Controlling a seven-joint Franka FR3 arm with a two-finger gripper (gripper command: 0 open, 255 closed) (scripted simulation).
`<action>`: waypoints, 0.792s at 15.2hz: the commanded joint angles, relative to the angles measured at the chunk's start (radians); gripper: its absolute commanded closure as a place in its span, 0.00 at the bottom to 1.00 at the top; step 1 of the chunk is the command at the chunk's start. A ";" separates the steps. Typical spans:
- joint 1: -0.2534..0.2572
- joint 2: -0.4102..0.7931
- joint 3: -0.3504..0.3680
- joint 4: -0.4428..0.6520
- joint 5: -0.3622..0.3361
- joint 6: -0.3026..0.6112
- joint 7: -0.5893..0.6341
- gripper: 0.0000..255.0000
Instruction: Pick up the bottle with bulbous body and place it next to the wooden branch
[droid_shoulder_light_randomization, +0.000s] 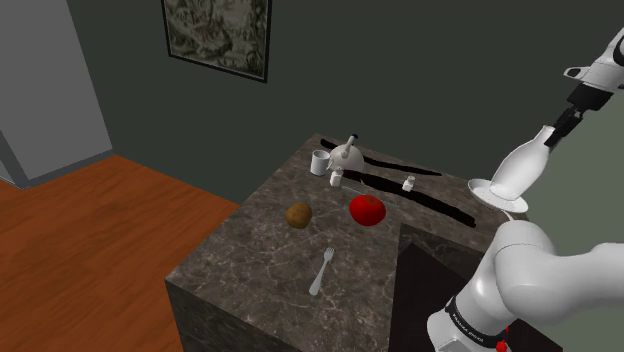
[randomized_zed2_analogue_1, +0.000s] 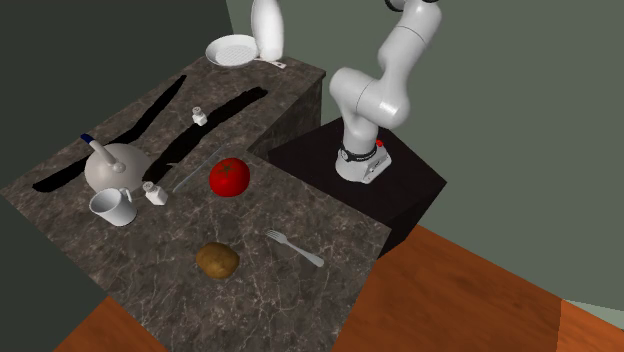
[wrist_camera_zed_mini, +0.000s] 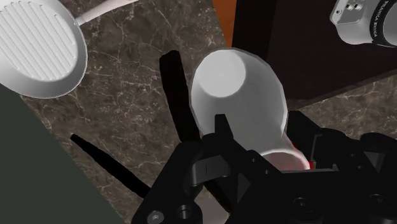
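Observation:
A white bottle (droid_shoulder_light_randomization: 520, 168) with a bulbous body hangs in the air, tilted, above the counter's far corner. My gripper (droid_shoulder_light_randomization: 555, 132) is shut on its neck end. In the second exterior view the bottle (randomized_zed2_analogue_1: 266, 25) hovers just beside a white pan (randomized_zed2_analogue_1: 232, 49). From the wrist, the bottle (wrist_camera_zed_mini: 238, 95) lies between my fingers (wrist_camera_zed_mini: 178, 95), its flat base pointing away from the hand. A black branch-like shape (droid_shoulder_light_randomization: 400, 166) lies flat across the back of the counter, also seen as long black strips (randomized_zed2_analogue_1: 150, 115).
The white pan (droid_shoulder_light_randomization: 497, 192) lies under the bottle. A teapot (droid_shoulder_light_randomization: 347, 155), mug (droid_shoulder_light_randomization: 320, 162), two small shakers (droid_shoulder_light_randomization: 337, 179) (droid_shoulder_light_randomization: 408, 183), red tomato (droid_shoulder_light_randomization: 367, 209), potato (droid_shoulder_light_randomization: 298, 214) and fork (droid_shoulder_light_randomization: 321, 272) sit on the dark marble counter (droid_shoulder_light_randomization: 250, 260). The stand (randomized_zed2_analogue_1: 400, 170) adjoins it.

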 joint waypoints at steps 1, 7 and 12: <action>-0.012 -0.022 -0.005 -0.041 -0.010 0.020 0.007 1.00; -0.037 -0.072 -0.025 -0.138 -0.037 0.072 0.023 1.00; -0.056 -0.109 -0.047 -0.212 -0.063 0.113 0.035 1.00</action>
